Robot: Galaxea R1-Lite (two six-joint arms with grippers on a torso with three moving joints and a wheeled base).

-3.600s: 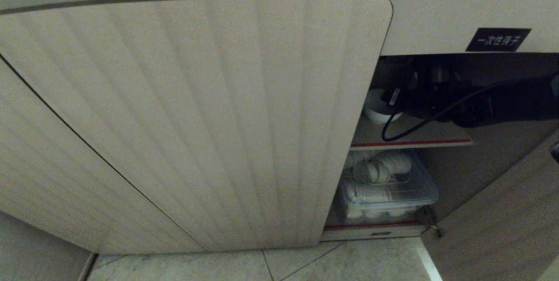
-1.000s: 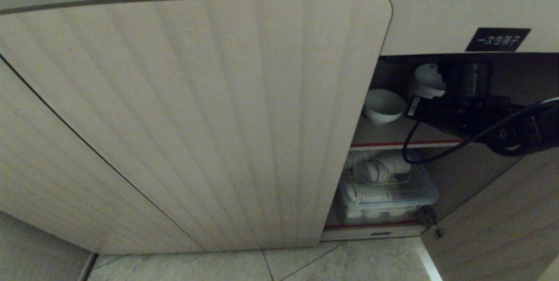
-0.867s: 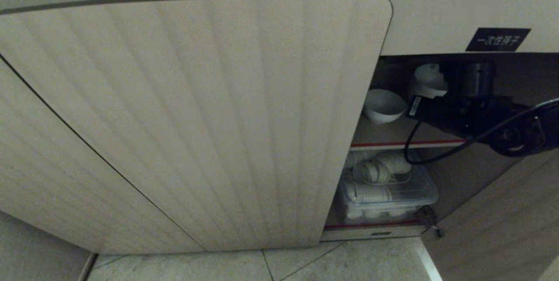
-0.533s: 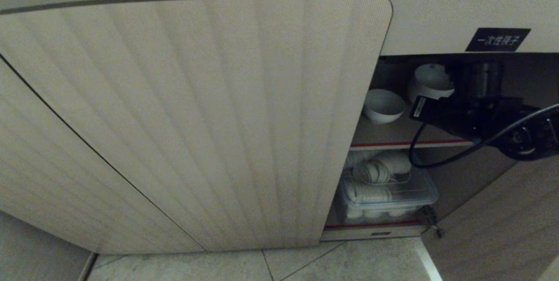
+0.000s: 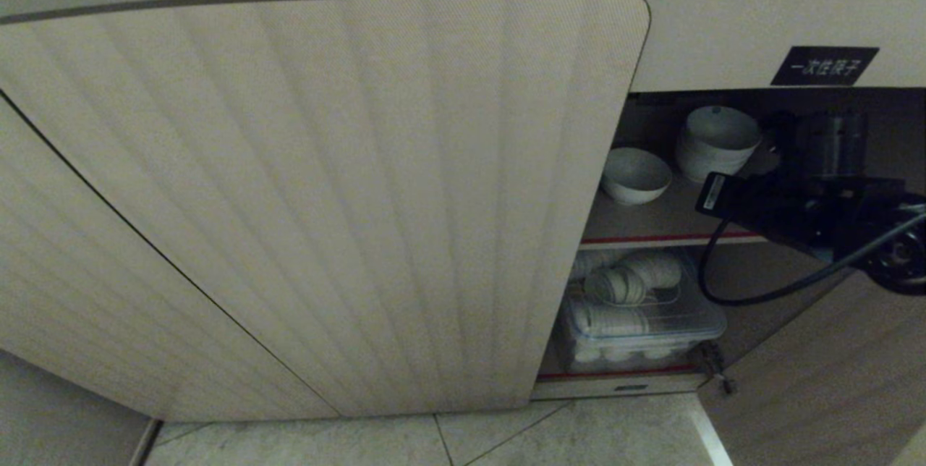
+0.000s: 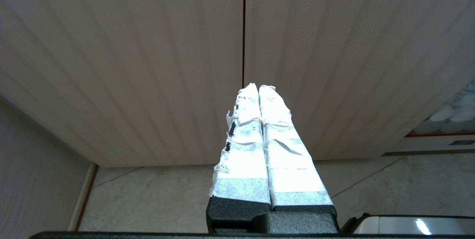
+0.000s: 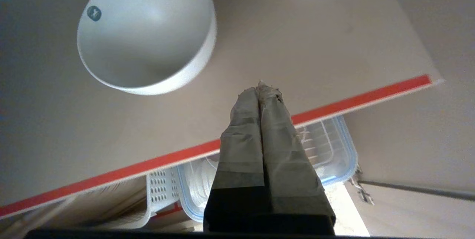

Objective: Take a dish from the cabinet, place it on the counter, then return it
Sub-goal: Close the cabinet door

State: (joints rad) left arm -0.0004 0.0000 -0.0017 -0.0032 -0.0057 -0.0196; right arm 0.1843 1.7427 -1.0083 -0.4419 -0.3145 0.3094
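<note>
dish (image 5: 635, 174) beside stacked bowls (image 5: 716, 142), ribbed door (image 5: 325, 191) alongside

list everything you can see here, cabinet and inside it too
cabinet: one, beige, ribbed closed door on the left, right side open
black label: one, white characters, above the opening
shelf: one, beige with red front edge, upper level
single bowl: one, white, upright on the shelf, left
stacked bowls: a stack, white, on the shelf right of the single bowl
clear box: one, clear with white dishes inside, under the shelf
floor: pale tiles, below the cabinet
left tool: white-taped, shut, facing the closed doors
right tool: taped, shut and empty, at the shelf's front edge
</note>
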